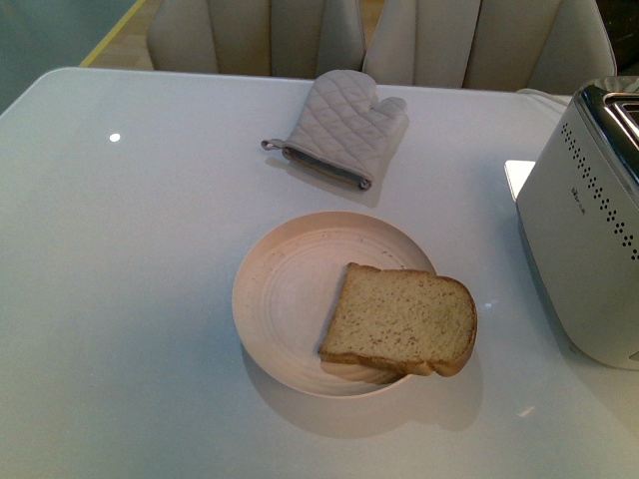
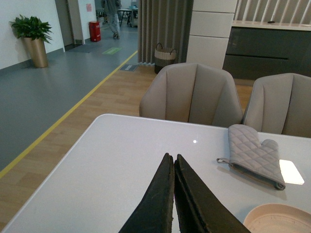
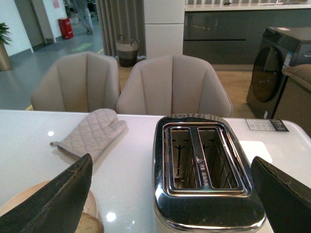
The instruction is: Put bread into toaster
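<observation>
Bread on plate, toaster nearby, logo illegible

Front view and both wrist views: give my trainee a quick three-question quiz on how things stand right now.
1. True or false: the bread lies wholly inside the rim of the plate.
2. Which tool has its fingers spread wide apart? A) left tool B) right tool C) both
3. Short answer: how many slots does the toaster have on top, and what is in them?

Key
1. False. The bread overhangs the rim on the side towards the toaster.
2. B. The left tool's fingers are pressed together.
3. Two, and both are empty.
</observation>
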You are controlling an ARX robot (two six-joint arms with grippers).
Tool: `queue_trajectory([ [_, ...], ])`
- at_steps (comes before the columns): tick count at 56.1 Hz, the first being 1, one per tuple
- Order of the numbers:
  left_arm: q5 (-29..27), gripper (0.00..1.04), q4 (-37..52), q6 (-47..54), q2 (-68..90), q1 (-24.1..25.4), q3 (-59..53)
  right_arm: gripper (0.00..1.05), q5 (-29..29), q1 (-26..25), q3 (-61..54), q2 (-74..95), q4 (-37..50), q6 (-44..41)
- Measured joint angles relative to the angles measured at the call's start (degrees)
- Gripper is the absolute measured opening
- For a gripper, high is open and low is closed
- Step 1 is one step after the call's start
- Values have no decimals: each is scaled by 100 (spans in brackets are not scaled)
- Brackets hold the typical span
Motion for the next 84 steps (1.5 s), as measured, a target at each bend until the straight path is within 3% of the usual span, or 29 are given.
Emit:
queue_trajectory([
  [42,0,3,-1486,2,-1510,0,-2,96,0,0,0,0,0,0],
  [48,0,3,-2409,11,-2260,0,0,96,0,0,0,0,0,0],
  [57,0,3,-2507,13,-2500,0,0,96,0,0,0,0,0,0],
  [80,0,73,-2509,17,-2503,0,0,96,0,0,0,0,0,0],
  [84,0,86,-2509,17,-2503,0,0,96,302,146,269,380,-758,326],
])
